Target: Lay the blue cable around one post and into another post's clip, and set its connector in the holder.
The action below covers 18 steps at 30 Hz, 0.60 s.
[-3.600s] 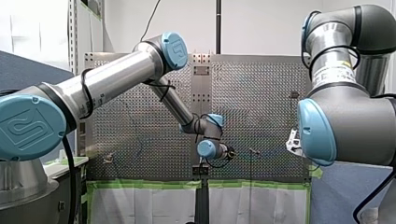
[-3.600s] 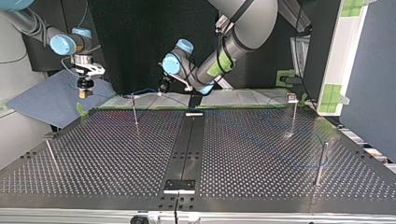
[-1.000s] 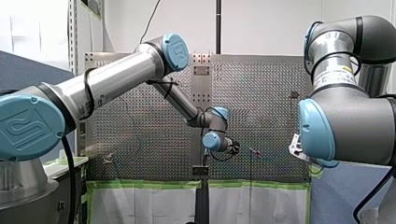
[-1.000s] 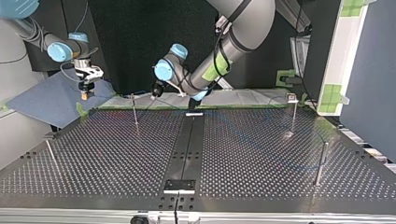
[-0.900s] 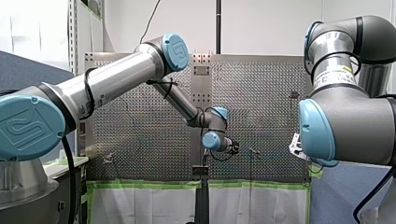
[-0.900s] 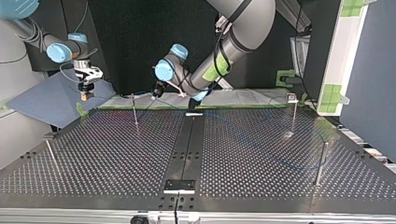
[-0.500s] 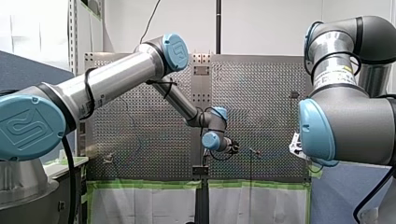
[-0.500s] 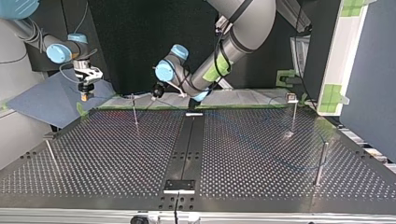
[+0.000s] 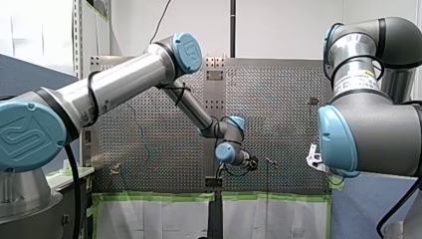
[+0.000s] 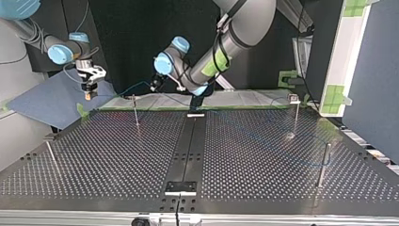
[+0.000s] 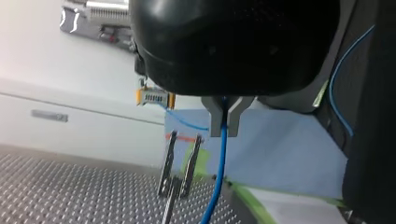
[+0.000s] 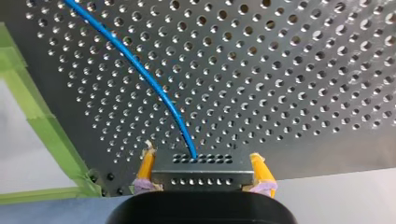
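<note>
Blue cable (image 12: 150, 83) is thin, and I think it is light and soft, so it bends and droops where nothing holds it up. At the top view's left, my right gripper (image 12: 201, 171) hangs by the far left corner of the table (image 10: 117, 155). Its yellow pads (image 12: 145, 170) squeeze the connector (image 12: 201, 163) by its two short sides. The connector looks like a small hard box, so those sides seem a good place to hold it. From there the cable runs right, toward the post with a clip (image 11: 175, 185), which stands near the table's far edge. The cable does not look to be in the clip yet. Just right of that post, my left gripper (image 11: 224, 120) pinches the cable tight between its grey fingers, and the cable hangs down beside the clip. I think holding close to the clip is best, since a short bit of soft cable goes where you push it. Far to the right, the cable lies low near a plain post (image 10: 323, 162), but it is too faint to tell if it goes around it.
</note>
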Motion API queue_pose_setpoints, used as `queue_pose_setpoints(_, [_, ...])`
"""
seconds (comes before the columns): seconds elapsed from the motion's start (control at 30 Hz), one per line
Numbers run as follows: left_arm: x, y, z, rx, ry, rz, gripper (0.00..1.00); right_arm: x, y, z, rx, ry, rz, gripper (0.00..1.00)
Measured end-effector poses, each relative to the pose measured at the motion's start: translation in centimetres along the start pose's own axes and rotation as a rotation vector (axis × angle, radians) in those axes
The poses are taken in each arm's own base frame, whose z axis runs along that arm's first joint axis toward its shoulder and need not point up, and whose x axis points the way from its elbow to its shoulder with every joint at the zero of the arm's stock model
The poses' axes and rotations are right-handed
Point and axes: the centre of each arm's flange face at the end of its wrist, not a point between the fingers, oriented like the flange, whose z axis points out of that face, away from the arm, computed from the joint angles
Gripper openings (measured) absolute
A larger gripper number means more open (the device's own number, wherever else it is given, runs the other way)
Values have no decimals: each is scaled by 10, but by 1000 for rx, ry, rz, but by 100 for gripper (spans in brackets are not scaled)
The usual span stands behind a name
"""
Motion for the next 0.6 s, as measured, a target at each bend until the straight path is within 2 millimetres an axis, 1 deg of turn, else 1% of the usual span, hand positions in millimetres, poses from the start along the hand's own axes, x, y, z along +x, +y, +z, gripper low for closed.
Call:
queue_pose_setpoints(0.1, [-1, -3, -2, 4, 2, 5, 0, 0, 1, -1, 1, -4, -6, 2])
queue_pose_setpoints(0.23, [-3, 0, -1, 1, 0, 5, 0, 1, 2, -2, 17, -7, -13, 2])
queue_pose_setpoints(0.47, [-5, 6, 1, -7, -6, 1, 0, 12, -2, -3, 48, -8, -39, 2])
queue_pose_setpoints(0.6, [-9, 10, 3, -11, -13, -6, 0, 15, -3, -3, 65, -8, -43, 2])
